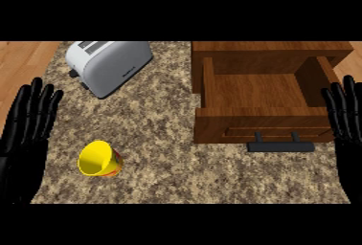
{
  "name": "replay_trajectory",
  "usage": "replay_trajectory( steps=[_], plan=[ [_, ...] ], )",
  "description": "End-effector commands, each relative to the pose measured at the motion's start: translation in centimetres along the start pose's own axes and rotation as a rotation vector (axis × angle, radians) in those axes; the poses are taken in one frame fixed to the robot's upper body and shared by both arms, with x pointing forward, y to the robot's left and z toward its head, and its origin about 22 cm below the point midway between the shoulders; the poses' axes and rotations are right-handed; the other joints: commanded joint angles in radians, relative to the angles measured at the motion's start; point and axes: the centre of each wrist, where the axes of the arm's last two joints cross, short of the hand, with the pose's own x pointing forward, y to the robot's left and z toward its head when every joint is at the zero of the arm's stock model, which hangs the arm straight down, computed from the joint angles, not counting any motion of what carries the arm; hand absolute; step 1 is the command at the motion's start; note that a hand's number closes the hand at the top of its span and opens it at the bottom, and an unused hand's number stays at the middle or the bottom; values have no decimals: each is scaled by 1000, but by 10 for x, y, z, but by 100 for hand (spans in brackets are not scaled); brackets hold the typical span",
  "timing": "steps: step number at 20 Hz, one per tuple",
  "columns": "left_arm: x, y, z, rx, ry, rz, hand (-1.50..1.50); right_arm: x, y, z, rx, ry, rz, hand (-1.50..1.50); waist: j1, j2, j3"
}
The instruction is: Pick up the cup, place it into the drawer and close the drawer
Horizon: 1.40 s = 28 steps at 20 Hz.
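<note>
A yellow cup [99, 159] with a red band lies tipped on the speckled counter [163, 139] at the lower left, its mouth turned toward me and to the left. The wooden drawer [263, 119] stands pulled open at the right, its inside bare, with a dark handle [280, 146] on its front. My left hand [21, 139] rests open at the left edge, fingers up, a little left of the cup and apart from it. My right hand [346, 129] rests open at the right edge, beside the drawer's right wall.
A silver toaster [108, 63] stands at the back left of the counter. The wooden cabinet body [268, 50] sits behind the drawer. Wood floor [25, 60] shows past the counter's left edge.
</note>
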Motion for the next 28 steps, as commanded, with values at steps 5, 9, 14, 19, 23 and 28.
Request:
replay_trajectory(
  steps=[5, 9, 14, 19, 23, 28],
  plan=[
    [-4, -22, 9, 377, -4, -151, -150, 3, 7, -5, 45, -9, -56, -150, 16, 19, -2],
    [-7, -43, 12, 516, 86, 19, -150, -4, 14, -12, 118, 52, -170, -150, 11, 20, -2],
    [-10, -82, -4, 537, 68, 16, -150, -25, 0, -14, 102, 66, -187, -150, 6, 21, -2],
    [-20, -52, 11, 554, 86, 15, -150, 11, 16, -5, 97, 51, -201, -150, 8, 19, -3],
    [-23, -80, -2, 556, 82, 2, -150, -11, 8, -20, 96, 55, -204, -150, 8, 20, -2],
    [-14, -79, 1, 587, 107, 5, -150, 0, 11, -17, 108, 54, -188, -150, 8, 19, -2]
  ],
)
